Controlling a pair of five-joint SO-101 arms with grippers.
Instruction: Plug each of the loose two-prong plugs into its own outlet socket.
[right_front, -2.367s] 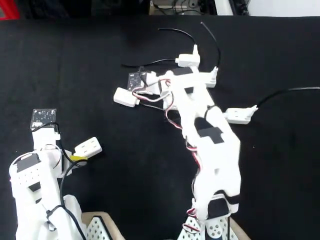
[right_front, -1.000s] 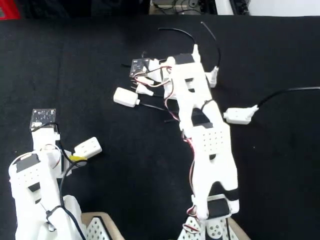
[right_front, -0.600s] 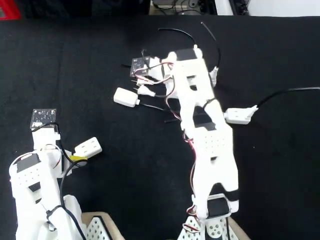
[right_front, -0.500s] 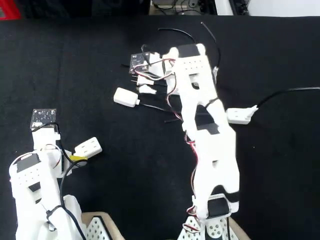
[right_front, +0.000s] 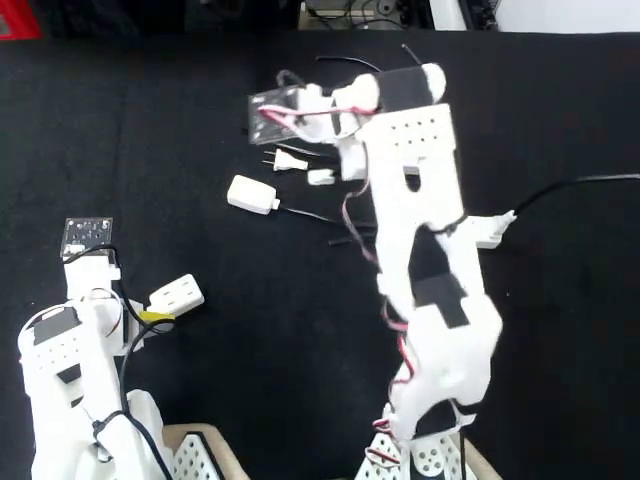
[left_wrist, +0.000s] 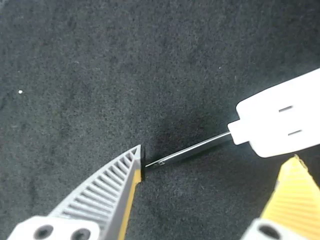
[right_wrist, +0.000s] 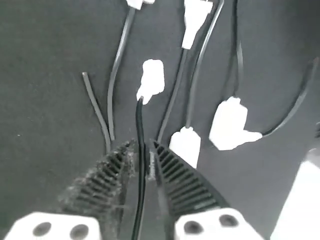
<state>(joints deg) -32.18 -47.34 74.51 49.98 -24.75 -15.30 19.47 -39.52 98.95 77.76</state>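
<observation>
Ribbed right claw (right_wrist: 142, 146) pinches thin black cord (right_wrist: 138, 120).

Wht 2-prong plug (right_front: 287, 160) loose, nr wht socket (right_front: 252, 195).

I see wide bare counter (right_front: 130, 130) in the middle near me and along the far left; a tool passes freely there. Ahead of my right tool (right_wrist: 142, 144), pinched on a black cable (right_wrist: 139, 125), plugs (right_wrist: 186, 142) and cords (right_wrist: 117, 75) crowd close together. A socket (left_wrist: 280, 120) and its wire (left_wrist: 192, 149) lie across the mouth of my spread left tool (left_wrist: 218, 152).
</observation>
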